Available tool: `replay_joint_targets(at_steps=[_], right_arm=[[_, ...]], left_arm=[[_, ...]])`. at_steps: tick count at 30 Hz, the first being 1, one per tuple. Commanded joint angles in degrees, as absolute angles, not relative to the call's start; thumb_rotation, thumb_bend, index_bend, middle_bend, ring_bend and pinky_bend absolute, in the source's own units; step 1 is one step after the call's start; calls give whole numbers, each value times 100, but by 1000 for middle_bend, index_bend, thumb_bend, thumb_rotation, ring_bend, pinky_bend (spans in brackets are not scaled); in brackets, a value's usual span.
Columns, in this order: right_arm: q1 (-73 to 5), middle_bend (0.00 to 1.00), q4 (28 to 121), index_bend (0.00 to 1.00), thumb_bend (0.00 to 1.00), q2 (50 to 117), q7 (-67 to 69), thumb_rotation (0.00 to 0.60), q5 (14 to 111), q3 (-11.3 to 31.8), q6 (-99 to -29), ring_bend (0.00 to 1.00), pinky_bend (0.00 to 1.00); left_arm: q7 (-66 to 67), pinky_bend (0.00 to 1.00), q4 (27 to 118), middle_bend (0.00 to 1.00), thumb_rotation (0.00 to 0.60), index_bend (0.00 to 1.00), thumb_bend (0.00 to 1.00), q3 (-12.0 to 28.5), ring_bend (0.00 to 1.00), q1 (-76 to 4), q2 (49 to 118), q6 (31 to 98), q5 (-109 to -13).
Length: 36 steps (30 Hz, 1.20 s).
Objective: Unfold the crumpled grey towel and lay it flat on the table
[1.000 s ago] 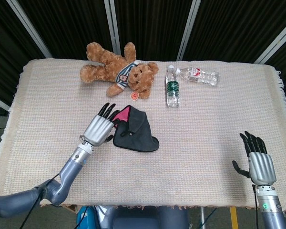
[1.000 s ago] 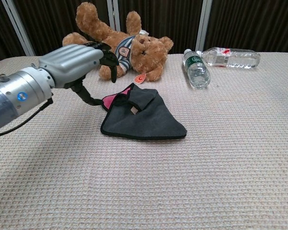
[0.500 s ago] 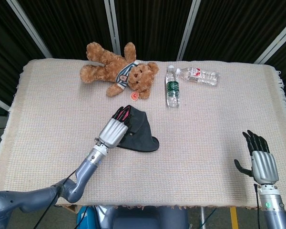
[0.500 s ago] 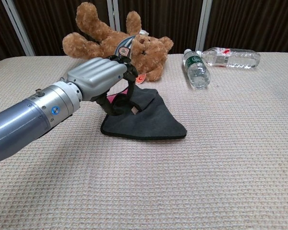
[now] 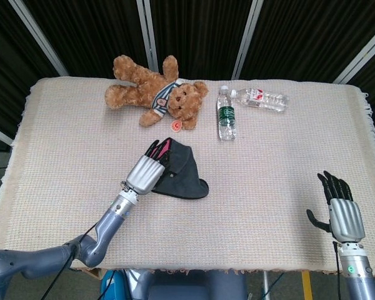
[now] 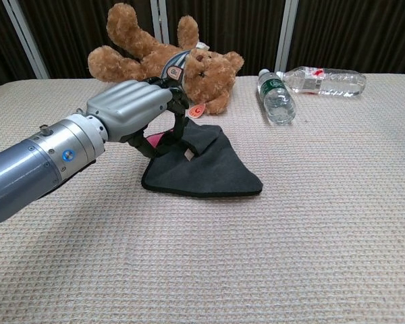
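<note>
My left robot hand (image 5: 146,170) hangs over the near-left edge of the towel (image 6: 206,165), fingers curled down at the pink fold; whether they pinch cloth I cannot tell. The towel lies folded on the counter (image 5: 269,162) under my fingertips. It looks soft, light and limp; I'd take a corner. My right robot hand (image 5: 342,209) hovers empty, fingers apart.

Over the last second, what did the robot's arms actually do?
The left hand moved from beside the grey towel onto its raised pink-lined corner, fingers curling over it. The towel kept its folded shape; the right hand, teddy bear and both water bottles barely moved.
</note>
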<state>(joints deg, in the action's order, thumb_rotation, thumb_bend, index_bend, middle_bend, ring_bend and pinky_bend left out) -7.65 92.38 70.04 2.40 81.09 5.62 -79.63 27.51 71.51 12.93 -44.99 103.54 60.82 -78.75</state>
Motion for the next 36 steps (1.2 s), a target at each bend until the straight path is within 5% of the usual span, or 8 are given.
replay_joint_targets(at_steps=[1, 17, 27, 36], right_arm=[[-766, 0, 9243, 0, 310, 7004, 234, 600, 8114, 561, -7968, 0, 0], [-795, 0, 9247, 0, 309, 7014, 200, 600, 8041, 559, -7880, 0, 0], [-964, 0, 9424, 0, 310, 7016, 309, 600, 7804, 663, -7533, 0, 0], [-1358, 0, 9884, 0, 310, 6894, 186, 600, 7630, 906, -7101, 0, 0]], left_arm=[[2739, 32, 7152, 186, 600, 538, 412, 1280, 0, -4506, 10360, 6089, -7854], [2608, 32, 7480, 199, 600, 570, 469, 1395, 0, -4600, 10143, 6209, -7836], [3144, 32, 8344, 195, 600, 568, 469, 2490, 0, -5364, 9709, 5733, -7119], [4069, 32, 8149, 201, 600, 567, 469, 3278, 0, -6496, 9764, 5307, -5953]])
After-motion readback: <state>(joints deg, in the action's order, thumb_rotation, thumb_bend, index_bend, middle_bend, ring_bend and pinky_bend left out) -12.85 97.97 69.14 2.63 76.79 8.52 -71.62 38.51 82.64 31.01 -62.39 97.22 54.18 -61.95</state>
